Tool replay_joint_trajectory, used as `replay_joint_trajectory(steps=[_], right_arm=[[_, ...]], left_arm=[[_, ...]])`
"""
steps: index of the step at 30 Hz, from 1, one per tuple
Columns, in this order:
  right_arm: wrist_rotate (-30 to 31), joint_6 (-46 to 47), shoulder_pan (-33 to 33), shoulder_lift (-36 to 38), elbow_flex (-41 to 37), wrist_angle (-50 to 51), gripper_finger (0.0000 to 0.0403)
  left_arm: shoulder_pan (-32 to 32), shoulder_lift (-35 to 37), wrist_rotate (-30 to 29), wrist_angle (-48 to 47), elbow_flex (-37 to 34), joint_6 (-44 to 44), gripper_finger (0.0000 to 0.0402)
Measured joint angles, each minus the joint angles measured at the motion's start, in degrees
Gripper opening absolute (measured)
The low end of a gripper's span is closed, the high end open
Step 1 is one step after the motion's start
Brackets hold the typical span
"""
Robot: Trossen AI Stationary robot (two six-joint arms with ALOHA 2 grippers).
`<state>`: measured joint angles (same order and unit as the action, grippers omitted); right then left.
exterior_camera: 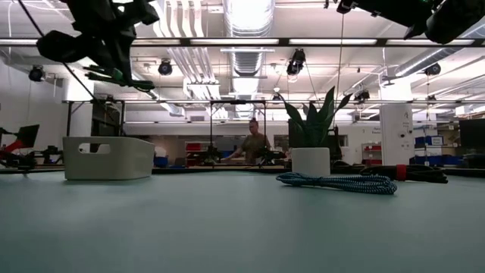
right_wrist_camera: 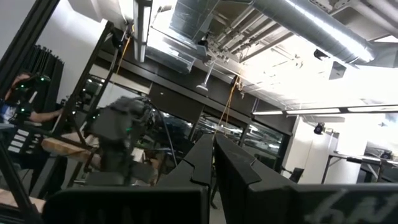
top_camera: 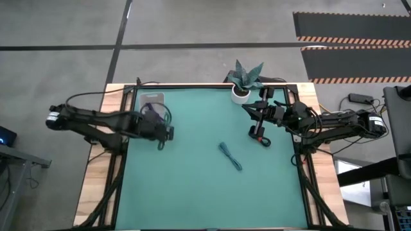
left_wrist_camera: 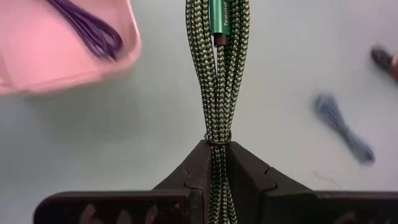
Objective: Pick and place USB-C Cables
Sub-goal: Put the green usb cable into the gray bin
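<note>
My left gripper (left_wrist_camera: 217, 163) is shut on the green braided cable bundle (left_wrist_camera: 217, 74), high above the table beside the pale tray (top_camera: 152, 101). In the low view this gripper (exterior_camera: 114, 72) shows at the top left, above the tray (exterior_camera: 106, 157). A dark purple cable (left_wrist_camera: 87, 28) lies inside the tray. The teal-blue cable (top_camera: 230, 156) lies flat mid-table. The black and red cable (top_camera: 260, 133) lies near the right arm. My right gripper (right_wrist_camera: 213, 163) is shut on nothing, raised and pointing tilted upward toward the left arm. My left gripper pinches the green bundle between its two fingers at the tied waist (left_wrist_camera: 217, 138). The fingers lie along the bundle's strands. The looped strands and a green connector (left_wrist_camera: 219, 18) reach out past the fingertips. The bundle is lifted clear of the table.
A potted plant (top_camera: 247, 80) stands at the table's far edge, right of the tray. The teal mat (top_camera: 192, 186) lies open toward the near edge. In the low view a person (exterior_camera: 254, 144) stands far back in the room.
</note>
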<state>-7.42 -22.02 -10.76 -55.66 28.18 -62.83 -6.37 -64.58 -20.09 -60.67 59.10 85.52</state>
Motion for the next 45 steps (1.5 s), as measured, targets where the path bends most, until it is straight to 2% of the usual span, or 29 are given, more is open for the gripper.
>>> replay_joint_trajectory(steps=[11,19,28,33,45], right_arm=[[0.00,-0.04,0.00,0.00,0.00,0.12,0.0009],[0.00,-0.04,0.00,0.02,0.00,0.15,0.0009],[0.02,-0.50,0.00,0.02,0.00,0.35,0.0009],[0.02,-0.68,0.00,0.07,0.00,0.35,0.0009],[0.02,-0.57,0.00,0.07,0.00,0.39,0.0009]], left_arm=[[15.37,3.21,0.30,-4.12,-0.14,-10.37,0.0026],[27.23,4.00,4.05,-6.31,-0.18,-19.60,0.0026],[39.36,1.18,6.53,-5.21,-0.01,-33.20,0.0026],[46.65,-1.14,10.98,-2.81,-0.17,-41.24,0.0027],[52.82,-8.71,14.31,-1.82,-0.21,-48.79,0.0027]])
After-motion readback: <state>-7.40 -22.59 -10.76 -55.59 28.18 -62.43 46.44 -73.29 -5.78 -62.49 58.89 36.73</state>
